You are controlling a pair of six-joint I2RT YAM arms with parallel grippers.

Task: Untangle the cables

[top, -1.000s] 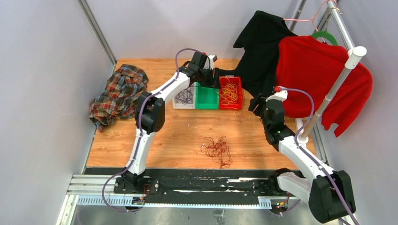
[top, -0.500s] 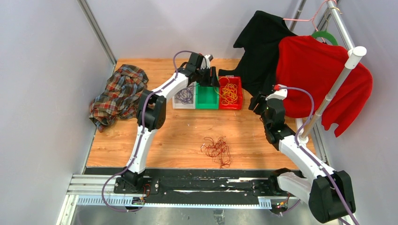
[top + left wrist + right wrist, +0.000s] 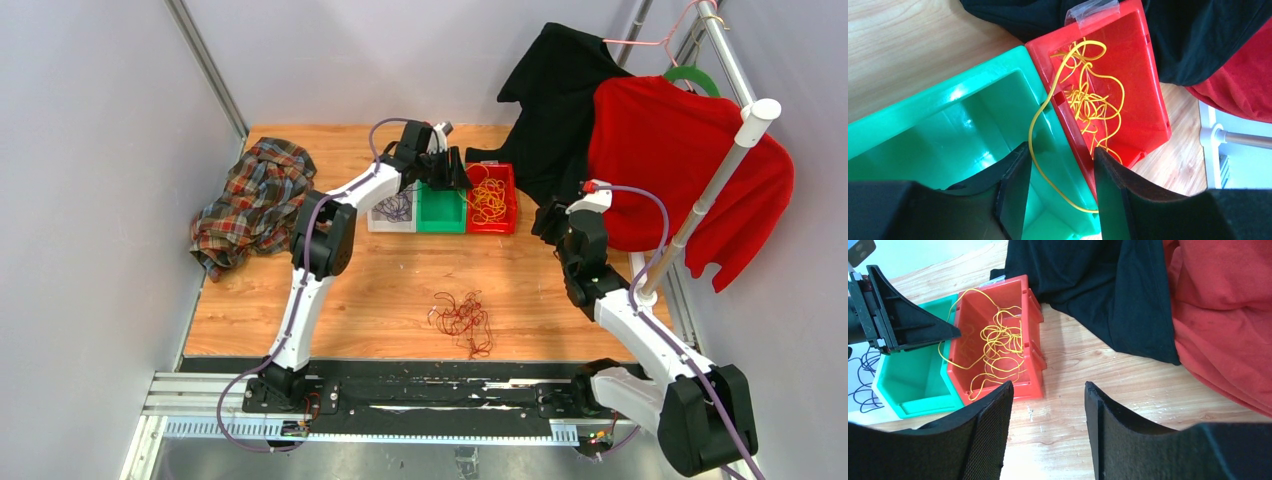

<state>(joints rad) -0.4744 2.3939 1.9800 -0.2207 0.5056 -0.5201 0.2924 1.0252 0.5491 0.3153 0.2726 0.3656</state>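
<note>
Yellow cables (image 3: 488,200) lie curled in the red bin (image 3: 506,222). One yellow strand (image 3: 1034,140) hangs over the red bin's wall (image 3: 1143,65) into the green bin (image 3: 948,110). It passes between the fingers of my left gripper (image 3: 1060,150), which is open and hovers over the two bins (image 3: 455,172). Purple cables (image 3: 395,207) sit in the white bin. A dark red tangle (image 3: 463,318) lies on the table near the front. My right gripper (image 3: 1048,385) is open over bare wood to the right of the red bin (image 3: 1030,370), with nothing between its fingers.
A plaid cloth (image 3: 255,200) lies bunched at the left edge. A black garment (image 3: 555,100) and a red sweater (image 3: 680,150) hang from a white rack pole (image 3: 715,185) at the right. The black garment drapes onto the table behind the red bin.
My left wrist has turned and shifted slightly toward the red bin, and its jaws have narrowed a little. The right gripper's jaws have also narrowed slightly; that arm has barely moved.
</note>
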